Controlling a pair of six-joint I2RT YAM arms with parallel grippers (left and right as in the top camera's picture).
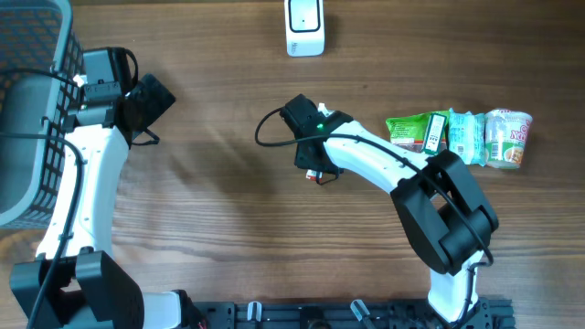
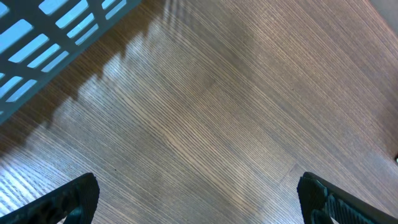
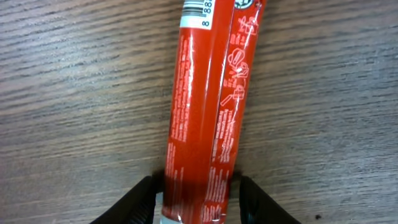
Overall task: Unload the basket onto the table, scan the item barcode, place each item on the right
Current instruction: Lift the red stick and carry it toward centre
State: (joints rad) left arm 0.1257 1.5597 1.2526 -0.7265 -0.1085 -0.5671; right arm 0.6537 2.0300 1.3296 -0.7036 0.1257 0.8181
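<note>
Below the scanner (image 1: 304, 27), our right gripper (image 3: 198, 199) is closing around the red packet (image 3: 205, 112); next we lift its barcode (image 3: 198, 9) toward that scanner.

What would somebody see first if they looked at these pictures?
A shiny red packet lies on the wooden table, with the right gripper closing around its near end. Next come a bright row of snacks at the right of the overhead view, and a white scanner at the top.

Left arm (image 1: 84, 178): white links, black joints.
Left claw (image 2: 199, 199): black fingers (image 2: 73, 200).
Right arm (image 1: 375, 157): white link, black joints, looped black cable (image 1: 259, 133), green light (image 1: 321, 126).
</note>
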